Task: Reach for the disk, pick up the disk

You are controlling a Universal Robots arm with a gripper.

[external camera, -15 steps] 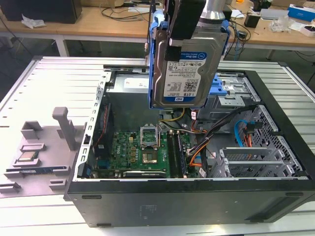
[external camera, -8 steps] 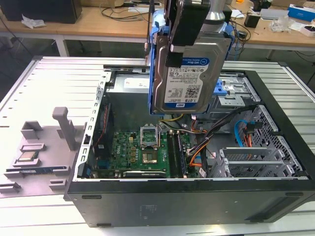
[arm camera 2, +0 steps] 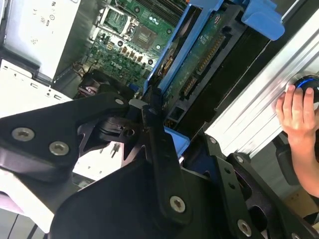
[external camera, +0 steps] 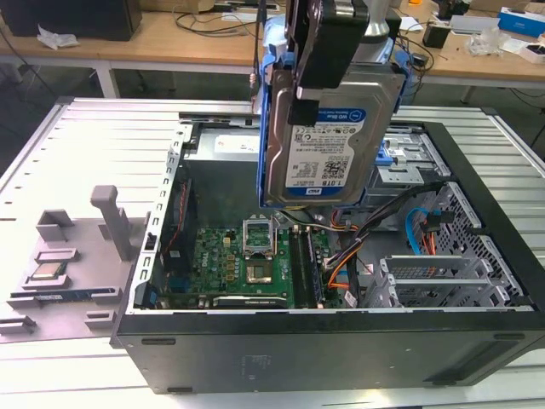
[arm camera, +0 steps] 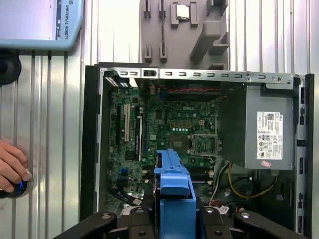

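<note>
The disk [external camera: 332, 149] hangs upright above the open computer case [external camera: 341, 349], lifted out of it. Its silver face with the white-and-blue label is turned to the exterior view, and the blue bracket [external camera: 266, 145] runs along its edges. My gripper [external camera: 308, 102] comes down from above and is shut on the disk's upper part, with one black finger [external camera: 303, 112] pressed on the labelled face. The second wrist view shows the disk [arm camera 2: 199, 64] edge-on with its green board side. The first wrist view shows the blue bracket [arm camera: 172, 186] clamped between my fingers.
Below the disk lie the green motherboard [external camera: 247, 264], orange and mixed cables [external camera: 341, 256] and a drive cage [external camera: 409, 162]. A grey fixture [external camera: 77, 247] holding a small chip sits at the exterior view's left. A person's hand [arm camera 2: 296, 112] rests on a round button beside the case.
</note>
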